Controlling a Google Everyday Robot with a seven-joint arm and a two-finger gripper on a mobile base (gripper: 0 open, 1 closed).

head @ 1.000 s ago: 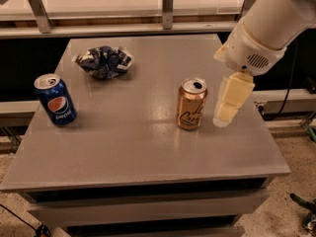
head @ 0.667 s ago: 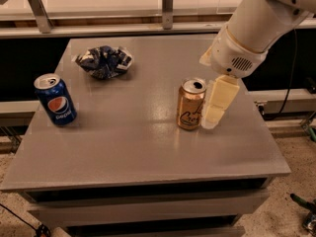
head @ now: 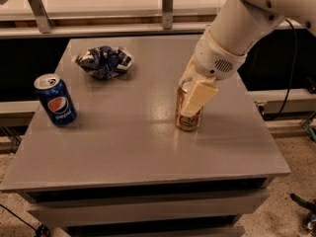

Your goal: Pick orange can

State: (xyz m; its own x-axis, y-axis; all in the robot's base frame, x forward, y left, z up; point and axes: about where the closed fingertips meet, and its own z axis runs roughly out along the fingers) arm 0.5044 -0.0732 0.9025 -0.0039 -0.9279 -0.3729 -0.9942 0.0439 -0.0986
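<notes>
The orange can [head: 191,123] stands upright on the grey table [head: 148,152], right of centre. My gripper [head: 188,100] has come down over it from the upper right. One cream finger [head: 198,97] lies across the can's front side, and the other shows behind the can's top at its far side. The jaws stand open with the can between them. The can's base rests on the table. The white arm [head: 232,31] hides part of the can's silver top.
A blue Pepsi can [head: 55,100] stands near the table's left edge. A crumpled blue snack bag [head: 103,60] lies at the back left. A rail with metal posts [head: 168,6] runs behind the table. Cables lie on the floor at the right.
My gripper moved left from beside the can's right side until its fingers came to either side of the can. The can has not moved.
</notes>
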